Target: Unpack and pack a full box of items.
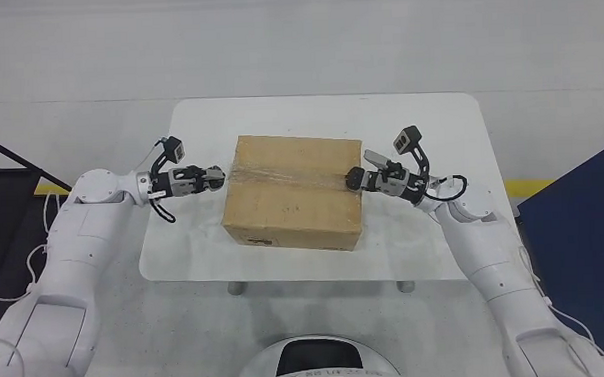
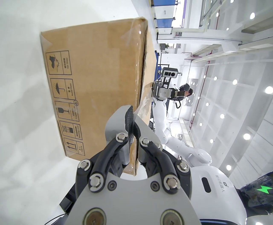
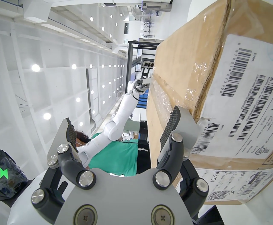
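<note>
A closed cardboard box sits mid-table, its top seam sealed with clear tape. My left gripper is at the box's left end, level with the seam. In the left wrist view its fingers are pressed together on a loose end of the tape at the box edge. My right gripper is at the opposite end, open wide. One finger lies against the box corner by the tape; the other finger stands free in the air.
The white table has bare surface on all sides of the box, with rounded edges close behind both arms. A white barcode label covers the box's right end. A dark panel stands left of the table, a blue one to the right.
</note>
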`<action>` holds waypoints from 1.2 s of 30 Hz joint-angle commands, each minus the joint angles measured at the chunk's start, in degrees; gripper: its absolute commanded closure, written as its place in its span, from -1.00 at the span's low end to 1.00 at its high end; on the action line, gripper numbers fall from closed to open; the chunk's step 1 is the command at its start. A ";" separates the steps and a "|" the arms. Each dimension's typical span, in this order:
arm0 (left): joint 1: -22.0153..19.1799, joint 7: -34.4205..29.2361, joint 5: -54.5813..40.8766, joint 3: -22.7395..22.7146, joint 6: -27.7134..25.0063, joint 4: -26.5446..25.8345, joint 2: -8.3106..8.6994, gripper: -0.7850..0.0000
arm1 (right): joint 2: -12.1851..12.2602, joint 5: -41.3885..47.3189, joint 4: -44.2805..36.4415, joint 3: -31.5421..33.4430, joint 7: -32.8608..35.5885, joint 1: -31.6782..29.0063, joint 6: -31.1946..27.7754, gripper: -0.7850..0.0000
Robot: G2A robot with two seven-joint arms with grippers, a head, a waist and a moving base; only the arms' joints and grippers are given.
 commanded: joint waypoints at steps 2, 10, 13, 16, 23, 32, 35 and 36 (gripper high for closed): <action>0.10 -0.12 0.23 0.09 -0.08 -0.03 -0.05 1.00 | 0.04 -0.10 -0.24 -0.09 -0.17 0.00 0.06 -1.00; 1.24 -6.14 -3.99 -2.15 0.99 -2.20 0.79 1.00 | 0.09 -0.62 -0.91 -0.52 -1.17 -0.12 0.25 -1.00; 2.42 -6.72 -4.35 -3.28 1.57 -4.30 1.54 1.00 | 0.12 -0.72 -1.20 -0.62 -1.42 -0.19 0.23 -1.00; 3.16 -5.58 -3.44 -4.17 0.44 -4.90 2.11 1.00 | 0.17 -0.91 -1.45 -0.67 -1.57 -0.23 0.30 -1.00; 2.96 -4.98 -2.85 -4.01 0.25 -3.57 2.07 1.00 | 0.24 -0.85 -1.73 -0.80 -2.16 -0.42 0.42 -1.00; 1.72 -2.27 -1.48 -2.46 1.66 -1.53 1.32 1.00 | 0.32 -0.87 -1.71 -0.95 -2.85 -0.54 0.56 -1.00; 1.12 -1.21 -0.65 -1.48 2.30 -0.63 0.87 1.00 | 0.33 -0.84 -1.73 -1.04 -3.05 -0.66 0.60 -1.00; 0.98 -1.07 -0.40 -1.16 2.34 -0.36 0.72 1.00 | 0.34 -0.84 -1.76 -1.07 -3.08 -0.71 0.56 -1.00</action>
